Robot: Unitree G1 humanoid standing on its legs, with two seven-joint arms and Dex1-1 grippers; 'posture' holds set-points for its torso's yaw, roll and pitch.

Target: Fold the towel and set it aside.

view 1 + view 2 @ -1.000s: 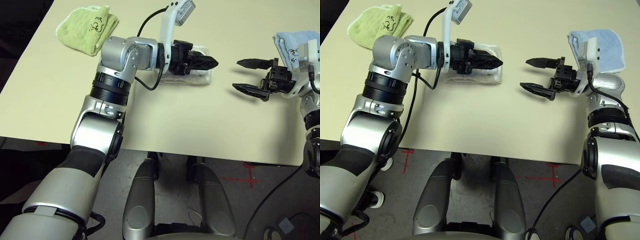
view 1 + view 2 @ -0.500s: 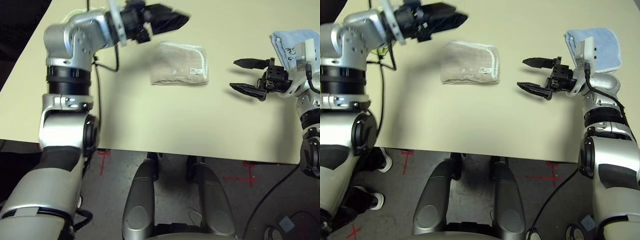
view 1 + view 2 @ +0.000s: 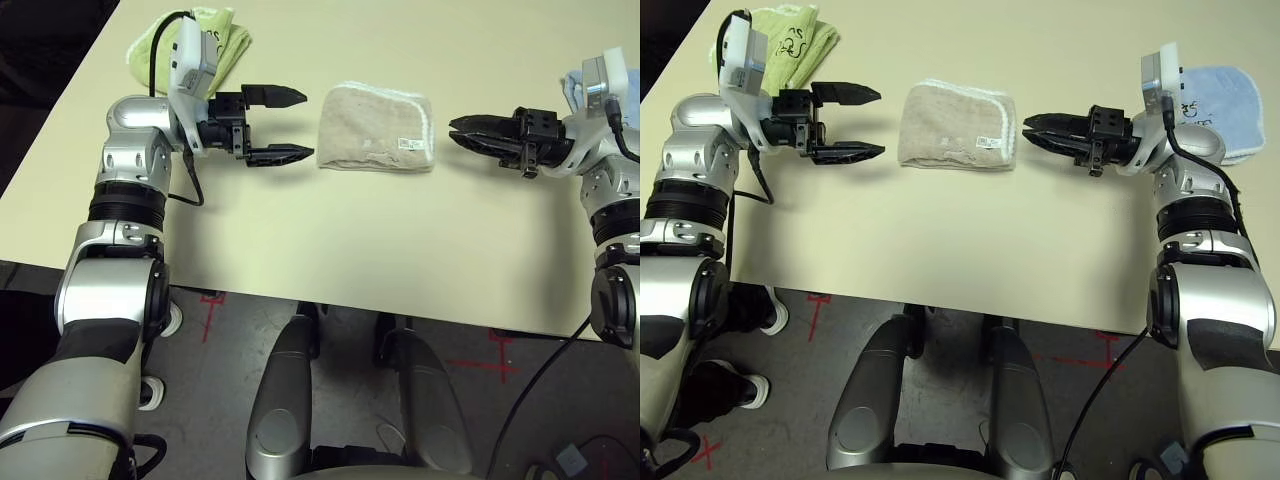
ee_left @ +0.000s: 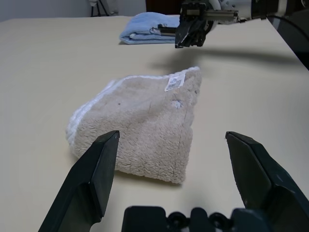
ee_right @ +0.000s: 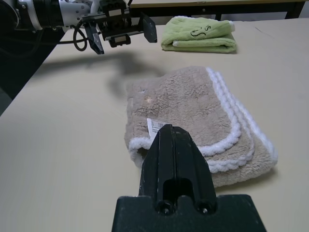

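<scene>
The beige towel lies folded on the table between my two grippers, its white-stitched edge and small white tag toward the right. My left gripper hovers just left of it, open, with nothing between its fingers. The left wrist view shows the towel straight ahead of those fingers. My right gripper is shut and empty, its tip pointing at the towel's right edge, a short gap away. In the right wrist view its closed fingers overlap the towel.
A folded light-green towel lies at the far left behind my left wrist. Beside my right wrist at the far right sits a folded light-blue towel. The table's front edge runs below the towel, with bare tabletop between.
My left arm swung back from the far side and now hovers open just left of the towel. My right gripper has shut and moved left toward the towel's right edge.
</scene>
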